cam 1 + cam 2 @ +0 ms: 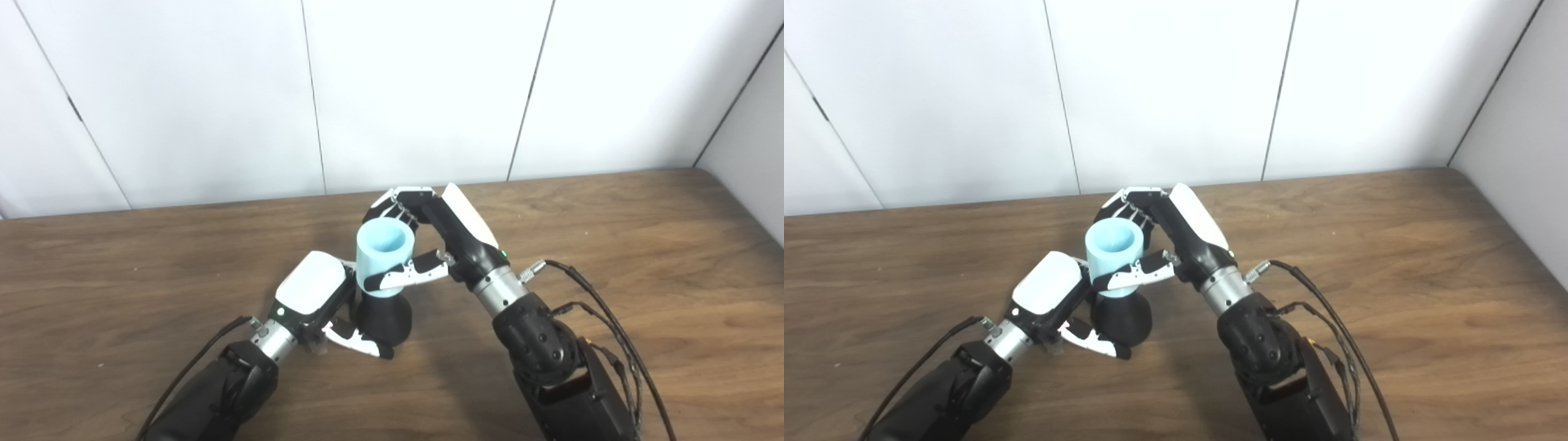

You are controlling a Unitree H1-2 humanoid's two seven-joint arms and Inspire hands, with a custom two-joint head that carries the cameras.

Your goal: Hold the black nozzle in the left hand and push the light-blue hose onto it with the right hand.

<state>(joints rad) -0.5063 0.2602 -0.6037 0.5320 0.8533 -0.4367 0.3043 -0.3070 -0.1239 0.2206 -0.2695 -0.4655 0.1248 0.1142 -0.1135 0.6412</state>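
Hose [383, 254] sits upright on top of the nozzle [383, 318], mid-table [612, 233]. Right hand [441, 236] is wrapped around the hose, left hand [318, 294] clutches the nozzle's base, thumb in front.

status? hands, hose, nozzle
Left hand shut on black nozzle. Right hand shut on blue hose, hose upright atop nozzle. Nothing in the way.

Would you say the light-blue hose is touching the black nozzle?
Touching: in the left eye view the light-blue hose sits directly on the black nozzle, no gap visible.
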